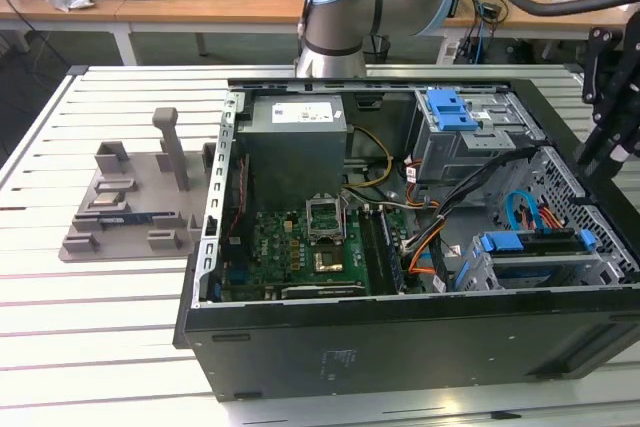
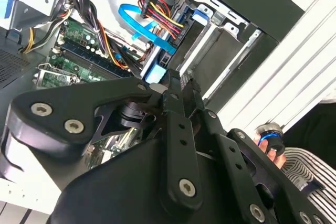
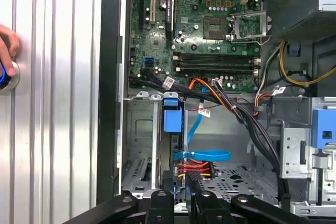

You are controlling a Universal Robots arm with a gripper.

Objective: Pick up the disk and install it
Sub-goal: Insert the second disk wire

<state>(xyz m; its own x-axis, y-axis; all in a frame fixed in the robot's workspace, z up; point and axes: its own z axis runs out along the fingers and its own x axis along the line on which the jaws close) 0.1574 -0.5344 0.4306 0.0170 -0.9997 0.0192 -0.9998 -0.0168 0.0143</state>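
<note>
The disk (image 1: 530, 243) stands on edge in the grey drive cage (image 1: 478, 272) at the front corner of the open computer case, on the exterior view's right; its blue carrier runs along the top. In the first wrist view the disk (image 3: 172, 117) sits in its slot, straight beyond my fingertips. My gripper (image 1: 598, 152) hangs above the case's wall at the exterior view's right, apart from the disk. In both wrist views the gripper (image 3: 179, 183) (image 2: 180, 81) has its fingers close together with nothing between them.
Bundled cables (image 3: 231, 103) and a blue ribbon cable (image 3: 202, 155) cross the case beside the cage. A grey drive bay with a blue latch bracket (image 1: 450, 107) stands behind. A grey fixture (image 1: 130, 202) lies on the slatted table. A hand (image 3: 6, 51) rests on a blue-ringed button.
</note>
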